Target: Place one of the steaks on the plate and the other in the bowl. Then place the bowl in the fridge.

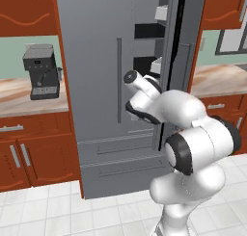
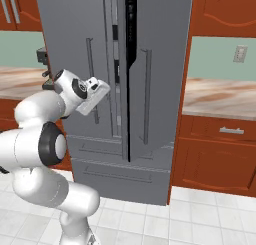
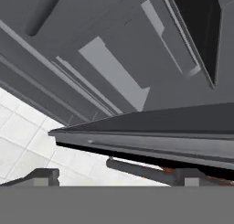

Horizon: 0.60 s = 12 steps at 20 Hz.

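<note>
So the gripper has its jaws spread wide with nothing between them, and honestly all you get of it is the two dark fingertips low in the hand view, looking at grey fridge panels, a door edge and some white floor tiles. From the base views the arm is folded up just in front of the fridge, hand near the gap where a door stands ajar. A coffee machine sits on the counter to the left; steaks, plate and bowl I can't make out.
</note>
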Motion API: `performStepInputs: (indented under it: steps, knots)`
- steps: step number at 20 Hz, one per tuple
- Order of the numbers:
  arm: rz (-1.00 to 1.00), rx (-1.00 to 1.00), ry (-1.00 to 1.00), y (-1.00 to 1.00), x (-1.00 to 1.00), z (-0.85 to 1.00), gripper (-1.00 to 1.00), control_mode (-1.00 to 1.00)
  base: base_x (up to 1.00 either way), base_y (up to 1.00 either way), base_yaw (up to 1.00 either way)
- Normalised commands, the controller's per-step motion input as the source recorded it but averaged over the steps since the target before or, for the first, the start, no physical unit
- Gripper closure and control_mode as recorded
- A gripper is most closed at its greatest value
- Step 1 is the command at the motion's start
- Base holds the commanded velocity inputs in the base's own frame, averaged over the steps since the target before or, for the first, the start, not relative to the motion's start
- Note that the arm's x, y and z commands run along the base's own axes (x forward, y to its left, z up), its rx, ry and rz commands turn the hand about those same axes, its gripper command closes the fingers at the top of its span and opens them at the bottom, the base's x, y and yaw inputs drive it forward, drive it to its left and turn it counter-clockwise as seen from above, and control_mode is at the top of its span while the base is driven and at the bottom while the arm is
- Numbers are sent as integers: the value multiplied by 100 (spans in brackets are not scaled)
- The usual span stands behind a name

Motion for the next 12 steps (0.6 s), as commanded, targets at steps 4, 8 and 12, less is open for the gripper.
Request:
performStepInputs:
  steps: [4, 8, 12]
  knots:
    - [23, -4, 1, 0, 70, -26, -100, -100, 0, 0, 0]
    - [8, -21, 7, -2, 17, -38, -100, -100, 0, 0, 0]
    - [2, -16, 0, -25, 21, -2, -100, -100, 0, 0, 0]
